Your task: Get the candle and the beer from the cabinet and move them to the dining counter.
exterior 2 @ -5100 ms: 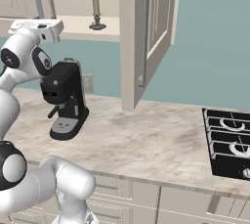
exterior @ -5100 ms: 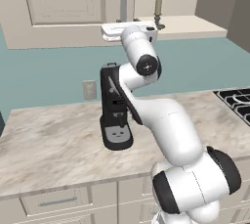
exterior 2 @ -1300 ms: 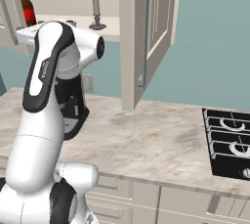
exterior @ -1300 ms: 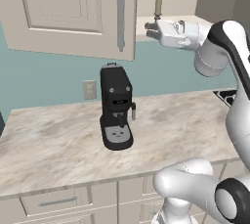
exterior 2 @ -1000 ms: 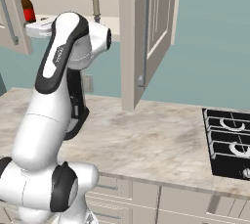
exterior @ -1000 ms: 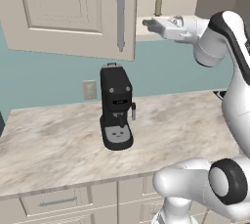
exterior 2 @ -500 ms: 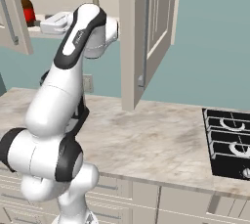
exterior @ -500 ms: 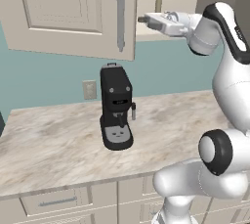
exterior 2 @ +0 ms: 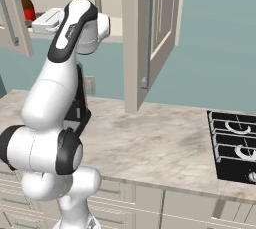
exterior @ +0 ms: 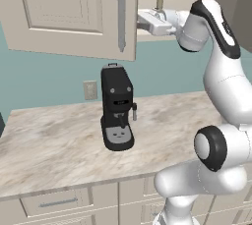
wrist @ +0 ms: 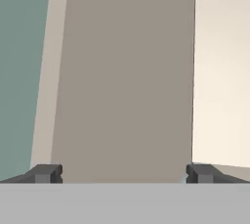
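Observation:
The cabinet (exterior: pixel 74 13) hangs with both doors open. On its shelf (exterior 2: pixel 117 29) the beer (exterior 2: pixel 26 4), a dark bottle with a red label, stands at the left end. The candle (exterior: pixel 160 0) stands further right, its lower part hidden behind my hand; in the right base view the candle (exterior 2: pixel 97 3) peeks over my arm. My gripper (exterior: pixel 140 20) is raised to shelf height between the two, touching neither. It is open, and in the hand view the gripper (wrist: pixel 124 174) faces a plain beige panel with nothing between its tips. The dining counter is out of view.
A black coffee machine (exterior: pixel 117 107) stands on the marbled worktop (exterior: pixel 54 145) below the cabinet. The left door's bar handle (exterior: pixel 121 13) hangs close to my hand. The open right door (exterior 2: pixel 150 38) juts out over the worktop. A black stove (exterior 2: pixel 235 148) lies at the far right.
My hand has shifted slightly right along the shelf front, from the beer's side toward the candle, while the arm straightened up. The jaws stayed wide apart.

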